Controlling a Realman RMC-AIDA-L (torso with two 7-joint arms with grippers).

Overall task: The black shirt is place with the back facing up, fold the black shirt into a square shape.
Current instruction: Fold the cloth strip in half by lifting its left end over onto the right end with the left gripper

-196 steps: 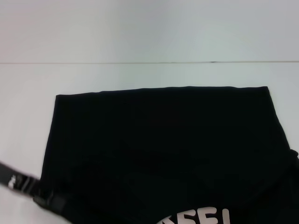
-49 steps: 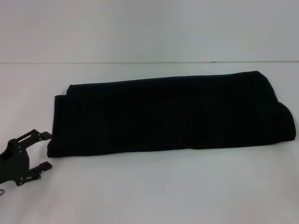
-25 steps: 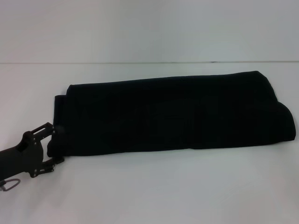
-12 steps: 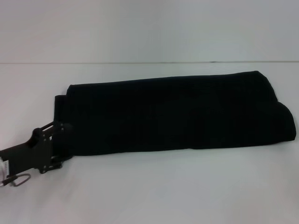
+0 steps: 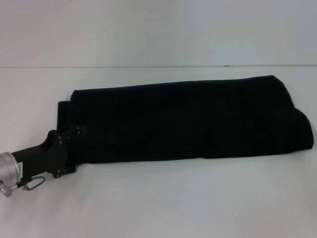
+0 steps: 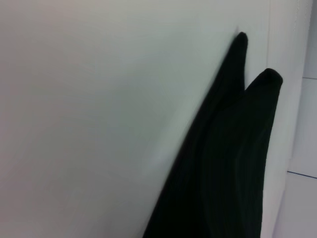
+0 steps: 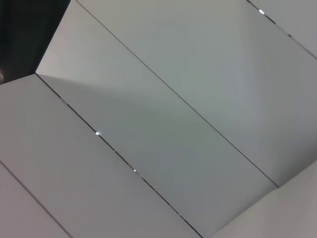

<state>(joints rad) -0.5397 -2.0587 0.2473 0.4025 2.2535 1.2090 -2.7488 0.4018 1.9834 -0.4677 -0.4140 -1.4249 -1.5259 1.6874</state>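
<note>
The black shirt point(image 5: 183, 121) lies on the white table as a long folded band running left to right. Its white lettering is hidden. My left gripper point(image 5: 75, 151) is at the band's left near corner. Its fingers are spread, one finger point(image 5: 69, 131) over the cloth's edge and the other down by the table, and nothing is held. The left wrist view shows the shirt point(image 6: 233, 163) close up as two stacked folded layers on the table. My right gripper is out of view; its wrist view shows only pale panels.
The white table point(image 5: 163, 203) runs bare in front of the shirt and to its left. A pale wall point(image 5: 158, 29) stands behind the table's far edge. The shirt's right end reaches the right side of the head view.
The shirt went from a wide spread to a long folded band. Over the last two seconds my left gripper moved right and forward until its open fingers reached the band's left near corner.
</note>
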